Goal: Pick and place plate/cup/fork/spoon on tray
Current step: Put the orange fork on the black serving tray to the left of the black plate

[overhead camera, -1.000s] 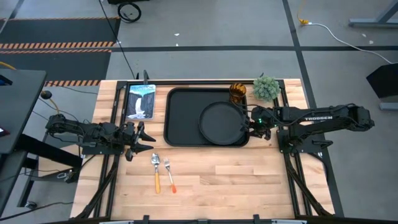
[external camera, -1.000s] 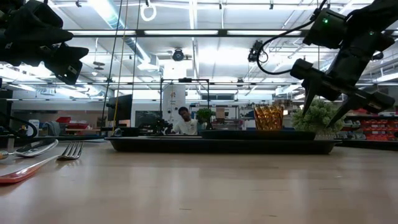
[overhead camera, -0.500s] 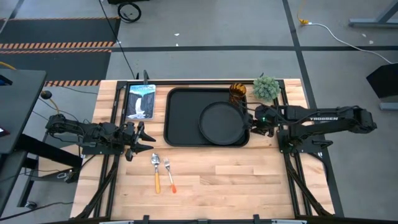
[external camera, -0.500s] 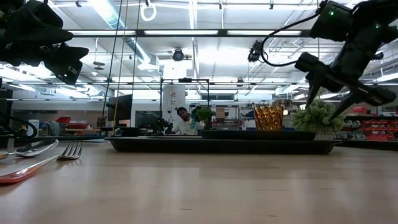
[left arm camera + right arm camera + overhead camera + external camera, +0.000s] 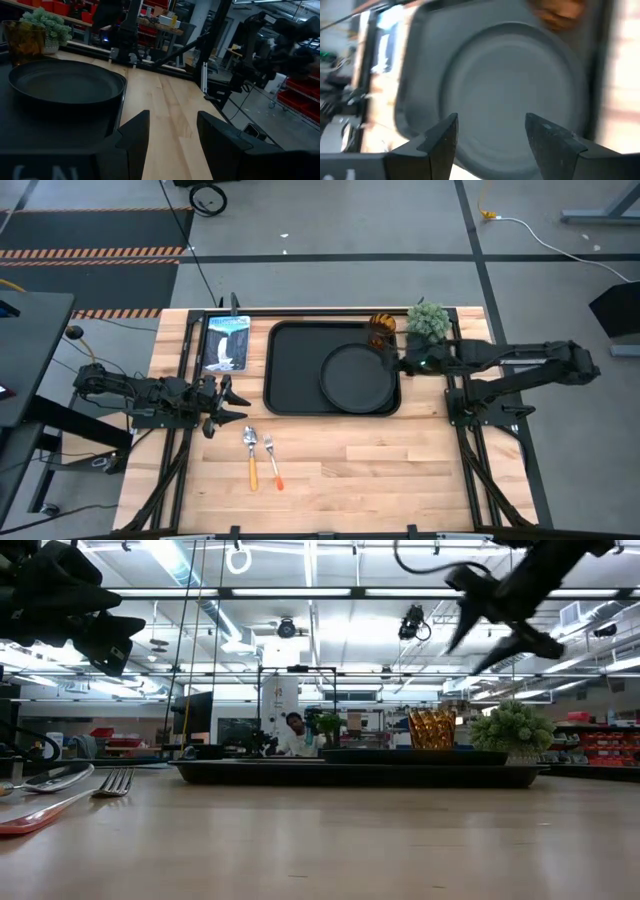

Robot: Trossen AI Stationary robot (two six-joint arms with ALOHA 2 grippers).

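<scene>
High view: right claw [image 5: 388,361] spread, empty — above the plate [image 5: 355,377] on the tray [image 5: 295,370].

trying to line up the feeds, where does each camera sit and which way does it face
High view: above the table, looking straight down; both arms, tray, plate.
Low view: at tabletop height, looking level across; fork near, right gripper raised and open.
Left wrist view: on the left arm, looking across the bare tabletop, plate and cup at the left edge; own fingers apart.
Right wrist view: above the plate; own fingers apart.
Shared: every view shows the tray.
</scene>
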